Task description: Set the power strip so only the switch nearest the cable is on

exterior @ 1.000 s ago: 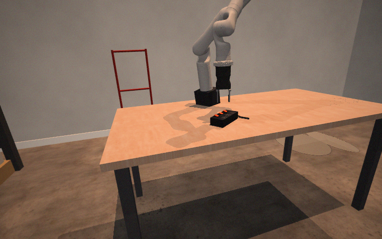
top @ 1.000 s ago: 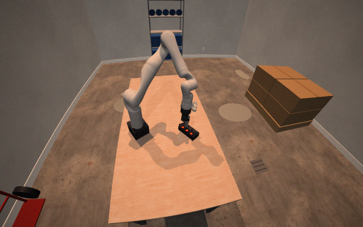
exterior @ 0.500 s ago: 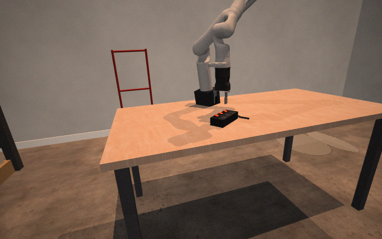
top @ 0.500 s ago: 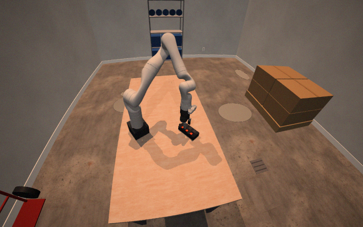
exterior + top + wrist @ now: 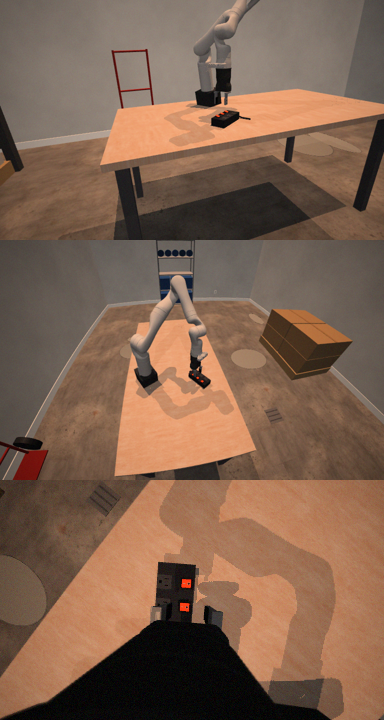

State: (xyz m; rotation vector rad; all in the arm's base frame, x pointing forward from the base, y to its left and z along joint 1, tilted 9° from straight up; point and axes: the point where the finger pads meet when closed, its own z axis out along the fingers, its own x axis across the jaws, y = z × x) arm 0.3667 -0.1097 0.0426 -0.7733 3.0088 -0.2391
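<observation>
A black power strip point(image 5: 199, 378) lies flat on the wooden table, the right way up, with three orange-red lit switches along its top. It also shows in the exterior view point(image 5: 225, 118), where its cable point(image 5: 244, 118) leaves the far right end. My gripper point(image 5: 197, 369) is open and empty, pointing straight down just above the strip's cable end. In the wrist view the two fingertips straddle the strip point(image 5: 175, 591); two orange switches point(image 5: 185, 583) show ahead of them, and the wrist body hides the rest.
The arm's black base point(image 5: 145, 377) stands on the table to the left of the strip. Stacked cardboard boxes point(image 5: 303, 340) stand on the floor at the right. A red frame point(image 5: 133, 77) stands behind the table.
</observation>
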